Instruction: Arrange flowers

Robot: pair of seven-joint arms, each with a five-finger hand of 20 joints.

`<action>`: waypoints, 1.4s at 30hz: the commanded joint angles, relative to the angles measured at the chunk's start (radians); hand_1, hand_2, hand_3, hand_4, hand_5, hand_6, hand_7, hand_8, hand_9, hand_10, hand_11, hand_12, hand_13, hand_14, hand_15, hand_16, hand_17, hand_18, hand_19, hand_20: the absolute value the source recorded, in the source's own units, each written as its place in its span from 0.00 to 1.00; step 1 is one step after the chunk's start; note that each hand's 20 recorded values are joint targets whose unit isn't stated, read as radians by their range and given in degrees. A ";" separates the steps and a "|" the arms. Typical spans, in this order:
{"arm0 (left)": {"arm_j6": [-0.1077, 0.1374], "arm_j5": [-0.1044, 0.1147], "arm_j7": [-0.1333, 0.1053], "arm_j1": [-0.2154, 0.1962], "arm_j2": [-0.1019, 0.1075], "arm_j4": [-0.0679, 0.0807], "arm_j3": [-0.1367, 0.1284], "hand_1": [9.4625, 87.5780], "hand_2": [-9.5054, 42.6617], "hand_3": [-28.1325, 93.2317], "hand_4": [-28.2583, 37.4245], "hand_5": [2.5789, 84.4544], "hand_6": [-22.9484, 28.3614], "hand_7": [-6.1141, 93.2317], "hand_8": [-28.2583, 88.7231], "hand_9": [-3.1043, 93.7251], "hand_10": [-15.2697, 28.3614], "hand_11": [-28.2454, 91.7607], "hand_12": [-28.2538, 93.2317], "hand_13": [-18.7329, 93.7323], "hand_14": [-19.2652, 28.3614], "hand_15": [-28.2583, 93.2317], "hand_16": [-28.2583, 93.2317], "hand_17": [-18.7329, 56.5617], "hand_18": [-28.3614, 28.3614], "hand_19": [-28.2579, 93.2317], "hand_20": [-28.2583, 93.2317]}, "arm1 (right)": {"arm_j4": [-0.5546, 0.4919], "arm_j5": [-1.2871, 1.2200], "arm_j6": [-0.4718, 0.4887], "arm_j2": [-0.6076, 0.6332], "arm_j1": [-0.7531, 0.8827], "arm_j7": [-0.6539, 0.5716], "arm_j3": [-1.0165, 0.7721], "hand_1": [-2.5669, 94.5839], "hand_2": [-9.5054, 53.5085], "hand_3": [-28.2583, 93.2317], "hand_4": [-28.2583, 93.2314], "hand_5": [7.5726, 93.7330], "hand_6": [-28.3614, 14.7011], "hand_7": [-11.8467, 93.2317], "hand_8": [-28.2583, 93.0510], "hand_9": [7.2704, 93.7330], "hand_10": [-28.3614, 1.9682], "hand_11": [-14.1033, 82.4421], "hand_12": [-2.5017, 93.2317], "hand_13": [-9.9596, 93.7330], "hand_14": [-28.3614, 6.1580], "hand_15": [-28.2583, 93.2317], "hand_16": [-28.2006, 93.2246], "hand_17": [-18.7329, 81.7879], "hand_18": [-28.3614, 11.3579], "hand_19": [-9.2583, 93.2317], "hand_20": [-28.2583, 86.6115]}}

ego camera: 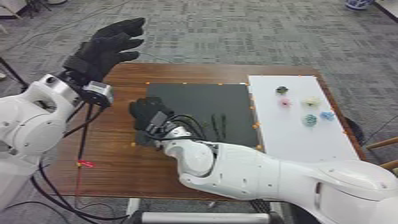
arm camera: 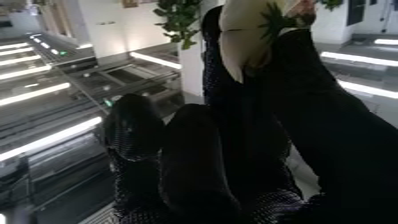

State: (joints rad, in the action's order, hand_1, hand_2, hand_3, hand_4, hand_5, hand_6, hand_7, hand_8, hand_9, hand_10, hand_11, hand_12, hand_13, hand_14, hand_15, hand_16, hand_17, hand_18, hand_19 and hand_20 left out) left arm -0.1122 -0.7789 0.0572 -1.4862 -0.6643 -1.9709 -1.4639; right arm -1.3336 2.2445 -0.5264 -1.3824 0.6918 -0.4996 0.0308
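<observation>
The right hand (ego camera: 149, 111) is hanging over the left edge of the black mat (ego camera: 189, 93), and in the wrist view its fingers are keeping a narrow gap, pinching a cream-petalled flower piece (arm camera: 242, 35) with a green sprig (arm camera: 277, 21) and a pink bloom (arm camera: 303, 8) beside it. The top of this piece is being cut off by the border, and its lower tip is disappearing between the dark gloves, so I cannot tell how far down it is going.

On the white board (ego camera: 298, 142) at the right side of the table (ego camera: 107, 182), five small flower heads are lying apart from the hands: a dark green one (ego camera: 282, 90), a pink one (ego camera: 285, 102), a cream one (ego camera: 311, 101), a light blue one (ego camera: 327, 115) and a teal one (ego camera: 309, 120). Their petals are looking too small to make out.

Two thin dark sticks (ego camera: 223, 126) are lying on the mat, almost melting into its colour — what they are, I cannot tell. The right arm and its black cables are covering the mat's near part. The left hand (ego camera: 105, 49) is standing raised at the far left, with fingers spread wide and holding nothing — its upper arm is being cut off by the border.
</observation>
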 commanded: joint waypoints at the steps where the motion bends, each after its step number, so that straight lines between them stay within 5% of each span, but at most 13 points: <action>1: -0.022 -0.002 0.009 0.020 -0.018 0.006 0.008 0.20 0.04 0.80 0.01 0.22 0.47 0.22 0.18 0.18 0.55 0.35 0.41 0.21 0.66 0.51 0.22 0.07 0.85 0.54 0.31 | 0.000 0.034 0.022 -0.023 0.028 0.010 -0.006 0.55 0.00 0.92 0.00 0.82 0.72 0.51 0.20 0.94 0.85 0.29 0.52 0.89 0.76 0.96 0.51 0.65 0.22 1.00 0.75; 9: -0.026 -0.001 0.012 0.037 -0.025 0.017 0.026 0.20 0.04 0.80 0.01 0.22 0.47 0.22 0.18 0.18 0.55 0.35 0.41 0.21 0.66 0.51 0.21 0.07 0.85 0.55 0.31 | 0.018 0.048 0.056 -0.027 0.065 0.009 -0.048 0.55 0.00 0.92 0.00 0.81 0.73 0.51 0.21 0.94 0.85 0.28 0.52 0.89 0.76 0.96 0.51 0.65 0.22 1.00 0.75; 29: -0.028 0.000 0.013 0.021 -0.029 0.012 0.011 0.20 0.04 0.80 0.01 0.22 0.47 0.22 0.18 0.18 0.55 0.35 0.41 0.21 0.66 0.51 0.21 0.07 0.85 0.55 0.30 | 0.021 0.020 0.116 -0.008 0.072 0.004 -0.061 0.48 0.00 0.88 0.00 0.69 0.71 0.47 0.20 0.83 0.82 0.25 0.46 0.84 0.73 0.96 0.51 0.60 0.22 1.00 0.72; 36: -0.029 0.000 0.013 0.019 -0.029 0.012 0.008 0.20 0.04 0.80 0.01 0.22 0.47 0.22 0.18 0.18 0.55 0.35 0.41 0.21 0.66 0.51 0.22 0.07 0.85 0.55 0.30 | 0.016 0.020 0.121 -0.003 0.070 -0.003 -0.065 0.41 0.00 0.94 0.00 0.63 0.73 0.42 0.16 0.72 0.70 0.40 0.27 0.83 0.73 0.95 0.51 0.59 0.22 1.00 0.71; 42: -0.022 0.000 0.013 0.006 -0.027 0.006 -0.003 0.20 0.04 0.80 0.01 0.22 0.47 0.22 0.18 0.18 0.55 0.35 0.41 0.21 0.66 0.51 0.22 0.07 0.85 0.55 0.30 | 0.002 0.013 0.154 0.004 0.076 0.007 -0.081 0.40 0.00 0.94 0.00 0.62 0.73 0.42 0.09 0.70 0.69 0.40 0.25 0.83 0.73 0.95 0.51 0.59 0.22 1.00 0.70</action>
State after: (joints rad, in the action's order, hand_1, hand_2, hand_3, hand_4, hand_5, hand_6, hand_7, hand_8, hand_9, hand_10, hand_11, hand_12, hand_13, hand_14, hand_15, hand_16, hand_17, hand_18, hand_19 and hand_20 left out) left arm -0.1317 -0.7787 0.0647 -1.4679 -0.6831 -1.9556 -1.4479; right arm -1.3114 2.2571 -0.3974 -1.3874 0.7660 -0.5041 -0.0294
